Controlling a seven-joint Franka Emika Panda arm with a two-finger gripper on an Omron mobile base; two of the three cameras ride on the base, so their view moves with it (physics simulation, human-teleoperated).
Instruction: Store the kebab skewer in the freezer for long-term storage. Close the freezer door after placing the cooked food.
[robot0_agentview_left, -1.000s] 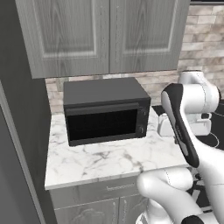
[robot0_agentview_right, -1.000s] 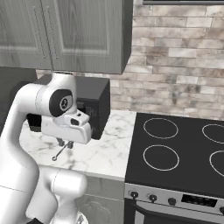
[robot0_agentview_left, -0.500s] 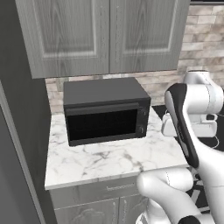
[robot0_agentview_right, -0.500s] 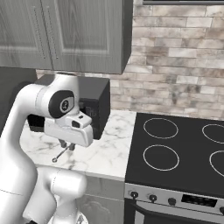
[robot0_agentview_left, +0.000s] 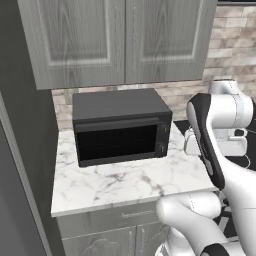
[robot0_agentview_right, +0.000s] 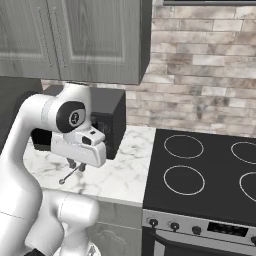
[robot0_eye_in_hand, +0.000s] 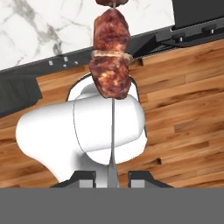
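The tall dark grey freezer cabinet (robot0_agentview_left: 20, 150) stands at the left edge of the left base view, beside the white marble bench (robot0_agentview_left: 125, 182) with the black box microwave (robot0_agentview_left: 120, 127) on it. Its door cannot be made out here, so it is not clear if it stands open. To the right of the bench is the black stove top with ring burners (robot0_agentview_right: 205, 170). The white robot arm (robot0_agentview_right: 45, 130) holds its hand out over the front of the bench, and the claw (robot0_eye_in_hand: 112, 177) is squeezed shut on the thin silver kebab skewer with red-brown meat chunks (robot0_eye_in_hand: 111, 65). In the right base view the skewer's stick (robot0_agentview_right: 70, 175) pokes out below the hand, up off the bench. So the pick-up looks done. The skewer has yet to be carried to the freezer and put inside, and then the door must be shut.
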